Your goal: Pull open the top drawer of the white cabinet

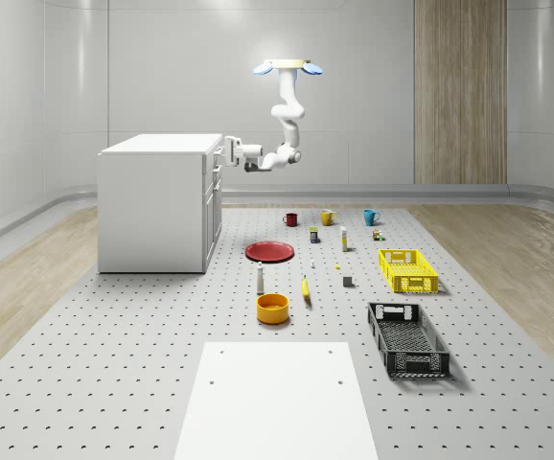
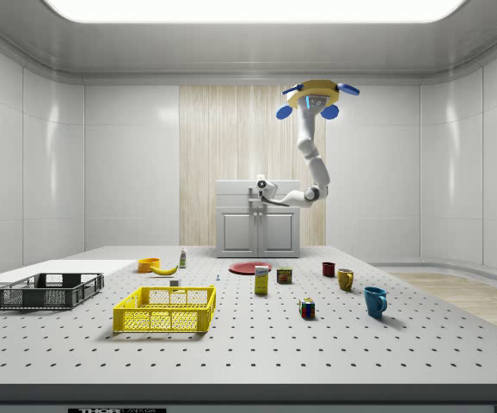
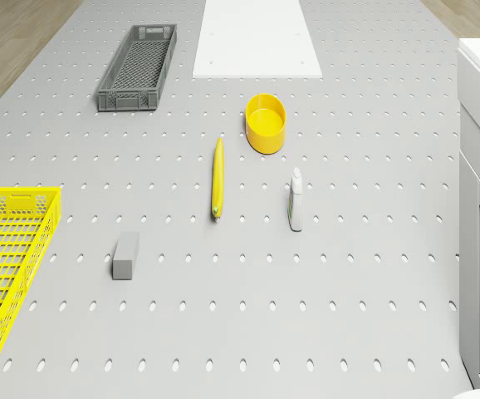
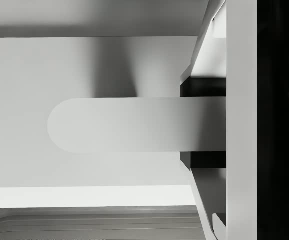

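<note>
Pegboard floor, hovering drone point(image 1: 288, 67), arm bent toward cabinet point(image 1: 159, 201)

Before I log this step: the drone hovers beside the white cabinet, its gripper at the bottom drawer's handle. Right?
Not quite. In the whole-scene view the gripper is at the top drawer's handle of the white cabinet; the drone does hover beside it.

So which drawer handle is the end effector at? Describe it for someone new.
Find the white cabinet. On its front, the end effector sits at the top drawer's handle, a pale rounded bar, the highest handle, above the doors.
</note>
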